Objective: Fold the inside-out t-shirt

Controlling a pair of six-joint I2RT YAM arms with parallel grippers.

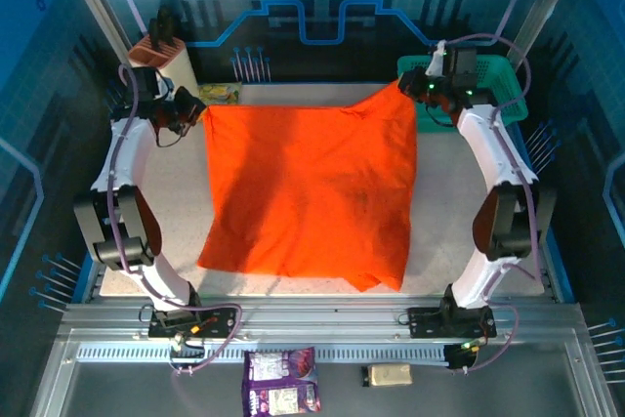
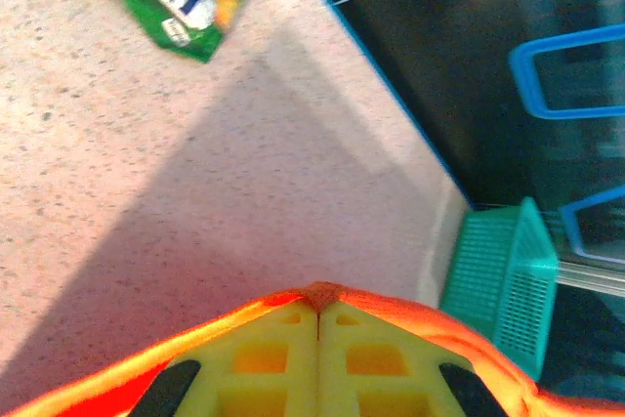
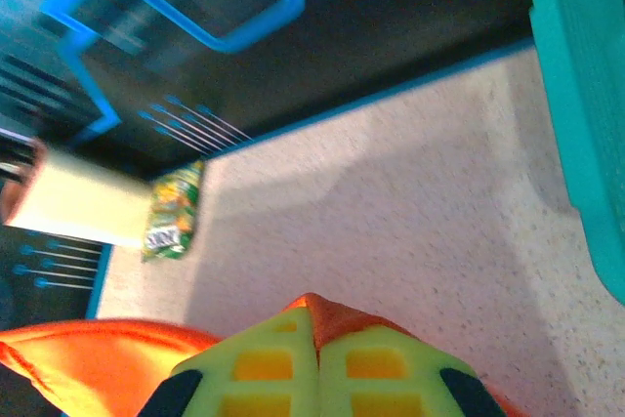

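Orange cloth covers the middle of the speckled desk (image 1: pixel 439 231): the inside-out t-shirt (image 1: pixel 308 192), bright, short-sleeved and wrinkled, is held spread out in the air, its near hem close to the desk's near edge. Each far corner is in a gripper. The left gripper (image 1: pixel 192 109) is pressed together on the far left corner, its yellow fingers (image 2: pixel 264 354) meeting with cloth caught between them. The right gripper (image 1: pixel 415 93) pinches the far right corner likewise. Beyond, a green snack packet (image 1: pixel 220 93) lies at the far edge, and a teal plastic mesh basket (image 1: pixel 508 95) sits at the far right corner.
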